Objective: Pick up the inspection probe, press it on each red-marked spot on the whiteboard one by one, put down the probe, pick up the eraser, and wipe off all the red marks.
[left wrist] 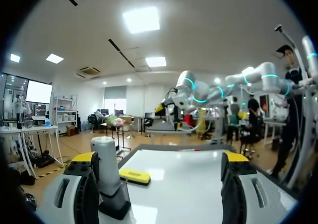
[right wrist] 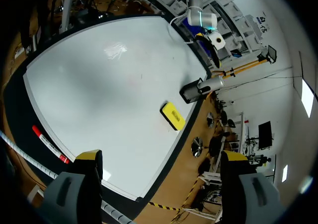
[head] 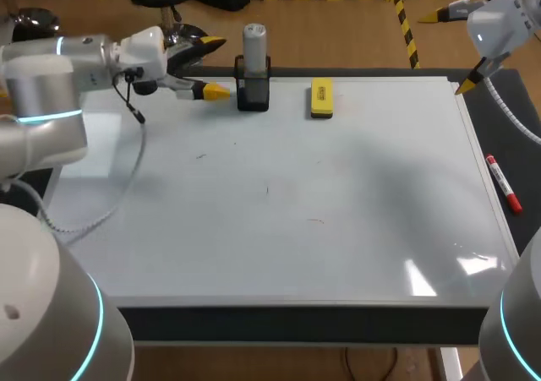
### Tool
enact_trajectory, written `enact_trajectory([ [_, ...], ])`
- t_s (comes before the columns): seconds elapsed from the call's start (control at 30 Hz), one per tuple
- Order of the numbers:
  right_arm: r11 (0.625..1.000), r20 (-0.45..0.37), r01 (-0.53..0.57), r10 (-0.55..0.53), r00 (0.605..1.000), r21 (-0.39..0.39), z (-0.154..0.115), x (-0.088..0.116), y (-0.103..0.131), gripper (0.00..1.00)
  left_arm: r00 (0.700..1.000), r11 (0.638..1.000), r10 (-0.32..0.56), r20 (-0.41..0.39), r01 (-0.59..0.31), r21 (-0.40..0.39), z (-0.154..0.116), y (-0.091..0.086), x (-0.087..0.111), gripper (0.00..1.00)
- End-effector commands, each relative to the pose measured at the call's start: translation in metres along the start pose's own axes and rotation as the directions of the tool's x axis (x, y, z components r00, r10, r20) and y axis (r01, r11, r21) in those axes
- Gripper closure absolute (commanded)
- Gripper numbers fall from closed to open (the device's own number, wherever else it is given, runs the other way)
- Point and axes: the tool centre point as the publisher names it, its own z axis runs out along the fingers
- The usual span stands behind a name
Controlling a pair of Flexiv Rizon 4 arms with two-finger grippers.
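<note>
Probe (head: 254, 43) is seen upright in its stand, eraser (head: 321, 97) just beside; no red marks show on whiteboard (head: 279, 204). Left tool (head: 211, 67), spread, flanks probe; right tool (right wrist: 159, 184) spread.

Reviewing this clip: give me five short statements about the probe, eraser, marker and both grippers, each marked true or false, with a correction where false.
1. The grey cylindrical inspection probe stands upright in its black holder. True.
2. The left gripper is shut on the probe. False: its fingers are open, beside the probe, not gripping it.
3. The yellow block eraser lies flat on the whiteboard. True.
4. The red marker pen lies in the middle of the whiteboard. False: it lies off the board's right edge.
5. The right gripper holds the eraser. False: it is open and empty.
</note>
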Motion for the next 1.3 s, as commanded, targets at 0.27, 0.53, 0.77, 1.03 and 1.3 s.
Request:
enact_trajectory([
  [0.27,1.0,-0.004,0.002,-0.002,1.0,0.0,0.0,0.0,-0.001,0.0,0.914,1.0,-0.016,0.406,0.011,0.015,-0.021,0.008,0.043,0.0],
  [0.53,1.0,-0.004,0.002,-0.002,1.0,0.0,0.0,0.0,-0.001,0.0,0.901,1.0,-0.022,0.434,0.02,0.009,-0.027,0.018,0.065,0.0],
  [0.77,1.0,-0.004,0.002,-0.002,1.0,0.0,0.0,0.0,-0.001,0.0,0.892,0.999,-0.045,0.449,0.037,0.027,-0.028,0.031,0.079,0.0],
  [1.03,1.0,-0.004,0.002,-0.002,1.0,0.0,0.0,0.0,-0.001,0.0,0.885,0.998,-0.058,0.461,0.058,0.015,-0.026,0.04,0.087,0.0],
  [1.3,1.0,-0.004,0.002,-0.002,1.0,0.0,0.0,0.0,-0.001,0.0,0.886,0.998,-0.063,0.46,0.067,0.009,-0.027,0.044,0.09,0.0],
])
